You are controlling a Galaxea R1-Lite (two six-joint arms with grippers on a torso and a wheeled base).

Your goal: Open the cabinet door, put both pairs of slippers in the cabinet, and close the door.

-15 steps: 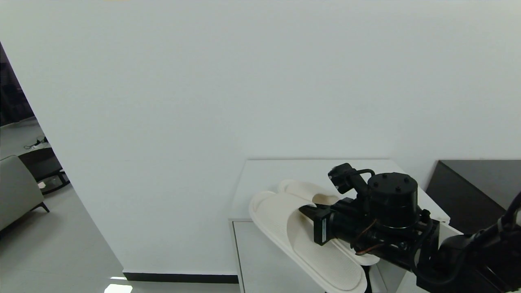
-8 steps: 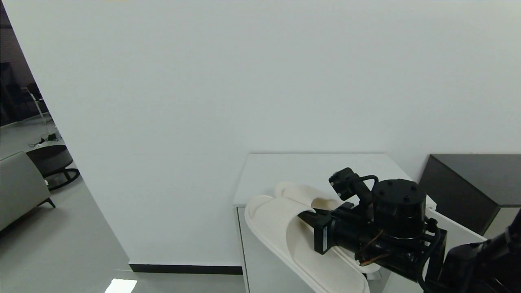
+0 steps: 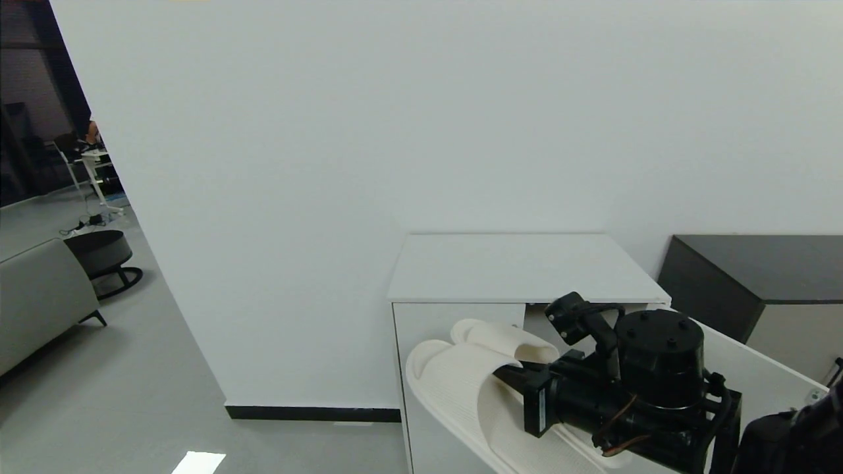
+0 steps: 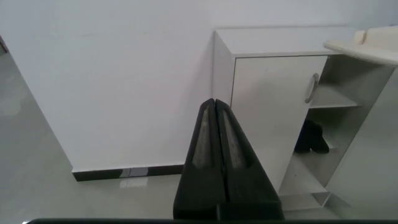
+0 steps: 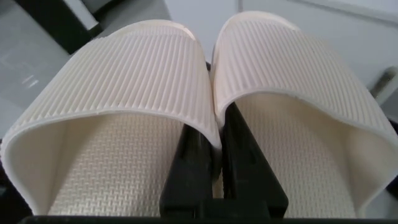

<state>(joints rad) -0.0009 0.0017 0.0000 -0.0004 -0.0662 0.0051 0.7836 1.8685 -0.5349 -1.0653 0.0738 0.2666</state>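
White cabinet (image 3: 520, 266) ahead; right hand (image 5: 216, 162) clamps cream slippers (image 5: 143, 81), one on each side.

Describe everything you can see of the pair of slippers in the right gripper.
The slippers are a cream slide-style pair with broad ribbed straps and diamond-patterned footbeds, and they look like soft foam. They sit side by side, off any surface, held by the right gripper, whose shut black fingers pinch the inner edges of the two straps together. The pair hangs tilted in front of the white cabinet, with nothing else touching it.
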